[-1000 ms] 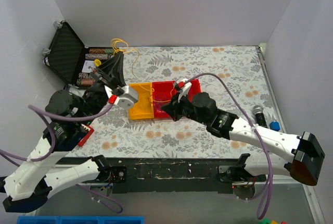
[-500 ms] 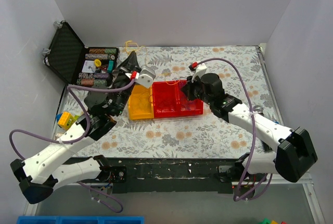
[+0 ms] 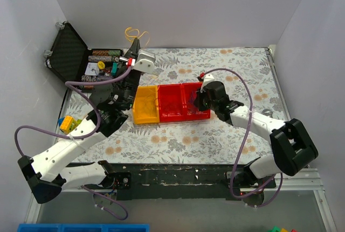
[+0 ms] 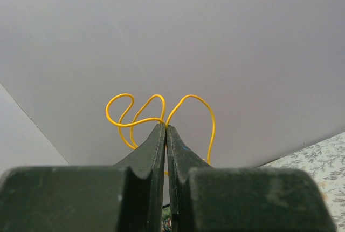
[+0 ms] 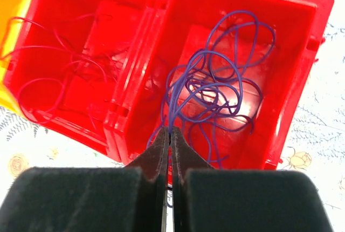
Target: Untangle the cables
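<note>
Up above, top view, left arm: your left gripper point(image 3: 135, 44) is lifted high near the back wall, and the yellow wire point(image 3: 131, 30) sticks out of its tip.
Top view, right arm: your right gripper point(image 3: 195, 100) is down low in the right end of the red tray point(image 3: 178, 117). A yellow tray point(image 3: 144, 115) sits touching the red one on its left.
Left wrist view, grip: both fingers are pressed tight on the yellow wire. It curls in loops above them. Its lower end is hidden behind the fingers.
Right wrist view, grip: the fingers look squeezed together on a few strands of the purple wires point(image 5: 200, 87). The rest of that bunch lies in the right box of the red tray.
Step now: I think you are putting the purple wires in the right box of the red tray.
How to do it well: set the purple bunch down in its box. Open the fingers slowly. If a loop catches, stop and wiggle it. Do not yank.
Where it goes: the yellow tray looks like the right home for the yellow wire.
</note>
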You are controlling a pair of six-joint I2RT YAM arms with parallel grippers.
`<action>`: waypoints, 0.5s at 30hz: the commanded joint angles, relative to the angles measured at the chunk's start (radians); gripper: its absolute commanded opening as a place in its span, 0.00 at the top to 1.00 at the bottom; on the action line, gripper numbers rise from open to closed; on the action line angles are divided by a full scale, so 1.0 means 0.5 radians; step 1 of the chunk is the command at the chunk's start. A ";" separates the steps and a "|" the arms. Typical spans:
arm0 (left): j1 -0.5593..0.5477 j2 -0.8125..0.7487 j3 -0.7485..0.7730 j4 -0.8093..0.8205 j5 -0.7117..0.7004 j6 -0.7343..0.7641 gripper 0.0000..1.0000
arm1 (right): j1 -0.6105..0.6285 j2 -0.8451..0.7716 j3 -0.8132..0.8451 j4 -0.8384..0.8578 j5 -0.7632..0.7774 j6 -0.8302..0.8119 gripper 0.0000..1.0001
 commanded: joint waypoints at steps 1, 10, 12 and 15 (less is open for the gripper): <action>0.016 -0.058 -0.085 -0.042 0.004 -0.104 1.00 | -0.043 0.056 0.006 0.098 0.026 0.075 0.99; 0.317 -0.083 -0.423 -0.094 -0.018 -0.413 1.00 | -0.077 0.173 0.177 0.040 0.032 0.176 0.84; 0.394 -0.052 -0.426 -0.146 0.001 -0.460 1.00 | -0.077 0.173 0.205 0.040 0.045 0.167 0.72; 0.428 -0.021 -0.444 -0.128 0.016 -0.506 1.00 | -0.077 0.176 0.260 0.015 0.060 0.152 0.65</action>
